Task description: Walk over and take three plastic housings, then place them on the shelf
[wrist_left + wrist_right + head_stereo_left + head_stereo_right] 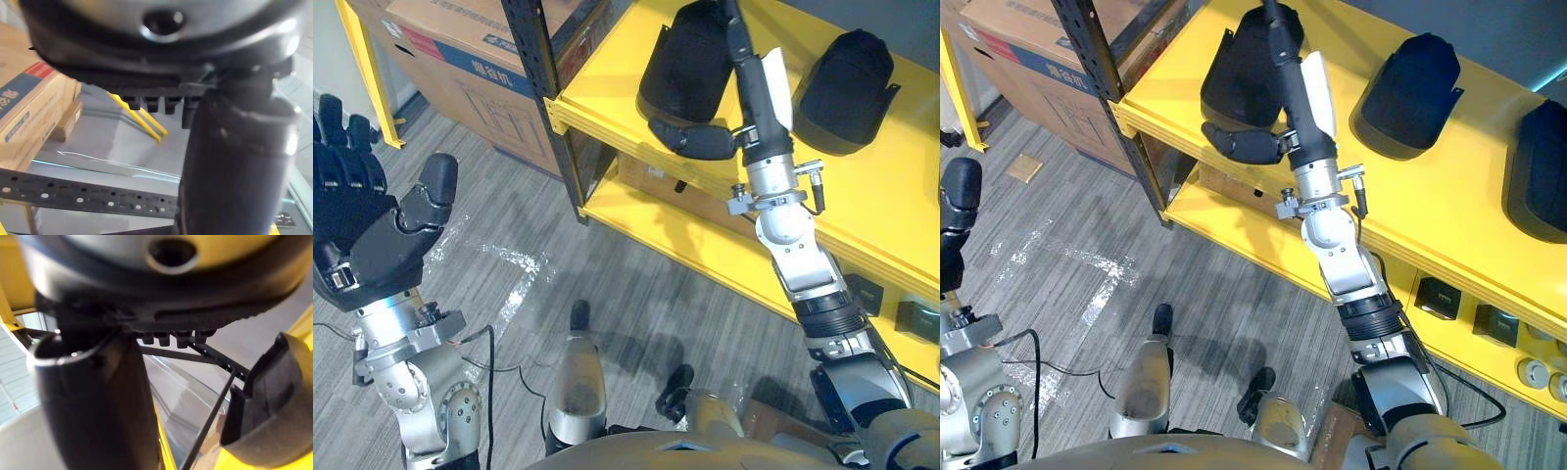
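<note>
Plastic housings: three black, domed plastic shells stand in a row on the top tier of the yellow metal shelf. They are the left housing, the middle housing and the right housing, each apart from the next.
Right hand: reaches over the top tier with its fingers straight, lying along the right flank of the left housing. Its thumb stretches leftward across that housing's near base. Nothing is pinched.
Contact: the thumb hovers clear above the left housing's near lower edge; whether the fingers press on the shell cannot be told.
Right wrist view: the left housing's dark rim stands just beside the hand, outside the gap between thumb and fingers.
Left hand: raised at the near left over the grey plank floor, fingers straight and spread, thumb out, holding nothing.
Shelf frame: a dark perforated upright post stands at the shelf's left corner, and a lower yellow tier lies beneath.
Surroundings: a brown cardboard box sits far left, behind the post.
</note>
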